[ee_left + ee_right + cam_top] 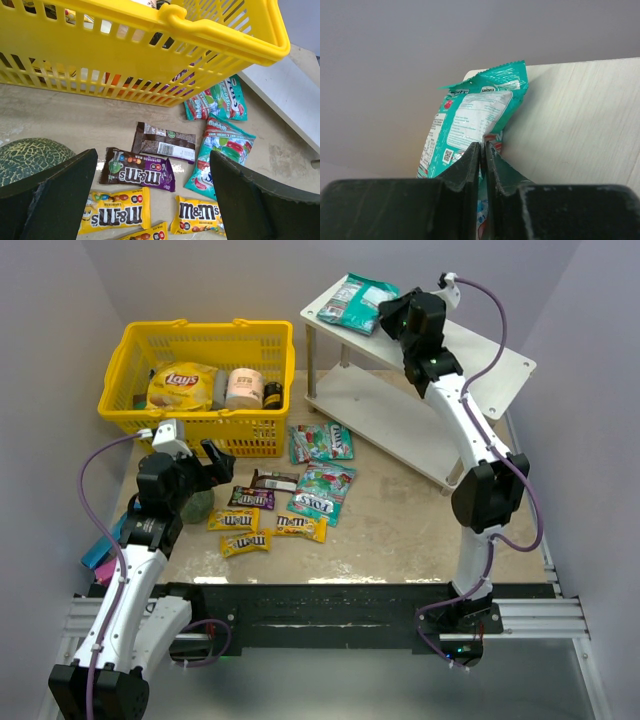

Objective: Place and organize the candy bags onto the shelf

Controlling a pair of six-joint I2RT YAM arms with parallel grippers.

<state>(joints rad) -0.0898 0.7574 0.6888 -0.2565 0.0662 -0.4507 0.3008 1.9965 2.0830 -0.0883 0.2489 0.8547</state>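
Pinching one teal candy bag [355,300] by its near edge, the right hand [385,315] has its jaws drawn almost together on the foil. The right wrist view shows the bag lying on the top board of the shelf [495,365], at that board's end nearest the basket [200,328].

Progress, as I judge it: one bag is on the shelf but not yet let go, and the bulk of the job is left.

Not yet shelved, all on the table [400,540] in front of the basket:
- two teal bags, one close to the basket's front wall [321,442], one further out from it [322,490]
- brown packet [273,480]
- purple M&M's packet [250,498]
- three yellow M&M's packets [233,519] [300,526] [245,542], furthest out from the basket

Left hand [212,472]: jaws spread wide, holding nothing, poised just in front of the basket's front-left part, above the small packets.

Containers:
- Basket holds a Lay's chip bag [183,385], a pale tub [244,387] and a small dark jar [272,393]. No candy bags made out inside it.
- A green netted melon [30,157] sits on the table in front of the basket's left corner, beside the left hand.
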